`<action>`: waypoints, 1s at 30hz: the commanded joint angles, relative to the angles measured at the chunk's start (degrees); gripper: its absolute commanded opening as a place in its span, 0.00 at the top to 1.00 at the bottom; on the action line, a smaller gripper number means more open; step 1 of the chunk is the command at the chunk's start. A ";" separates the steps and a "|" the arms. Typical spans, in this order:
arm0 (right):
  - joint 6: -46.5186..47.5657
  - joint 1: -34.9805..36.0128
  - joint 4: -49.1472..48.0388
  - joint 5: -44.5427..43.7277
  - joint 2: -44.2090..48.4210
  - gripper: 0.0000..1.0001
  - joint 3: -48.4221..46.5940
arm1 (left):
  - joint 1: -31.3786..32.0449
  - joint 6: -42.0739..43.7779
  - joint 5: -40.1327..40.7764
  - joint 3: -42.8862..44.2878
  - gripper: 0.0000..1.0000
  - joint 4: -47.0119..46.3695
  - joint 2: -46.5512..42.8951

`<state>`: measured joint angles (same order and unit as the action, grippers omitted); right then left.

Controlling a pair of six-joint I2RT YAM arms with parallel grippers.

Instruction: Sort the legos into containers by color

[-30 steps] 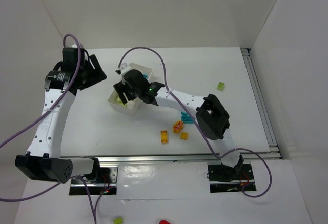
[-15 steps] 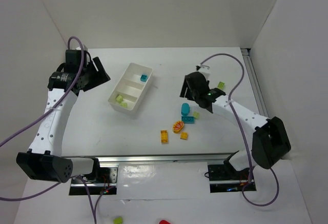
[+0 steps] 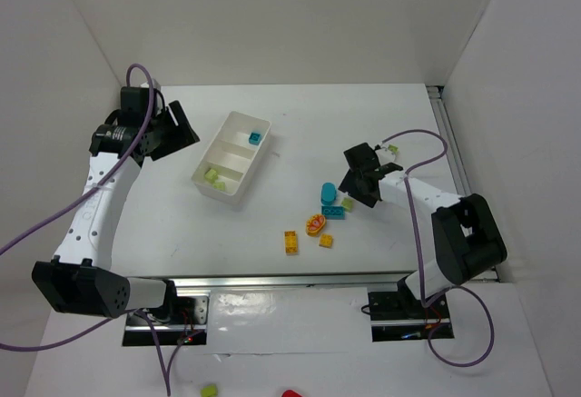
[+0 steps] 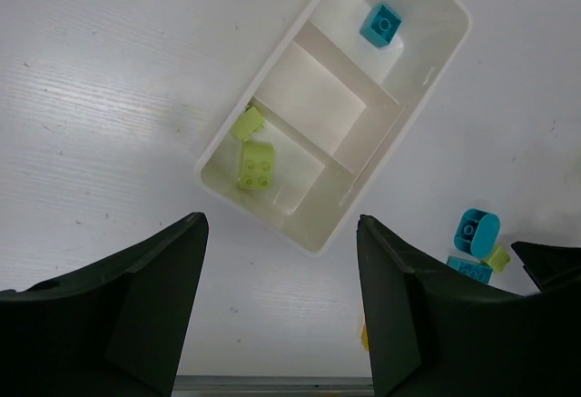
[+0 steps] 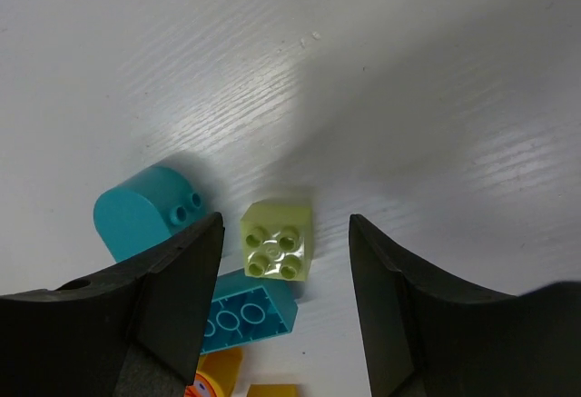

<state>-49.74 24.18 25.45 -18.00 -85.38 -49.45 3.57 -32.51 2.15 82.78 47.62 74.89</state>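
The white tray (image 3: 238, 123) lies left of centre, with a teal brick (image 3: 257, 137) in its far compartment and two lime bricks (image 3: 214, 177) in its near one; its middle compartment is bare. The left wrist view shows the same tray (image 4: 320, 238). My right gripper (image 3: 354, 195) is open, its jaws either side of a lime brick (image 5: 278, 238) on the table, not touching it. A rounded teal brick (image 5: 145, 220) and a flat teal brick (image 5: 250, 311) lie beside it. My left gripper (image 3: 177, 129) is open and empty, left of the tray.
An orange-red ring piece (image 3: 316, 224) and two yellow bricks (image 3: 291, 242) (image 3: 325, 241) lie near the front. Another lime brick (image 3: 391, 152) sits at the far right. A metal rail (image 3: 457, 165) runs along the table's right edge.
My right arm has swung from over the tray to the loose bricks on the right and now straddles a lime brick. My left arm has barely shifted.
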 commanded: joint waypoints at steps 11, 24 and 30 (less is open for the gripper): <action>0.17 0.24 -5.68 4.47 -5.05 0.37 1.99 | 0.12 1.66 -0.48 -0.43 0.24 -1.56 0.34; 7.89 8.05 -0.23 -3.26 -0.49 0.73 -12.76 | 0.12 2.72 1.27 0.71 0.24 -1.56 0.34; 20.44 16.31 -6.99 6.46 -9.68 0.73 -28.05 | 0.12 2.72 2.32 0.71 0.24 -1.03 -0.79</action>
<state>-37.23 36.73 23.16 -16.23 -90.65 -70.94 3.57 -31.31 3.25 82.59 47.53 74.94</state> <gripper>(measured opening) 0.441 0.764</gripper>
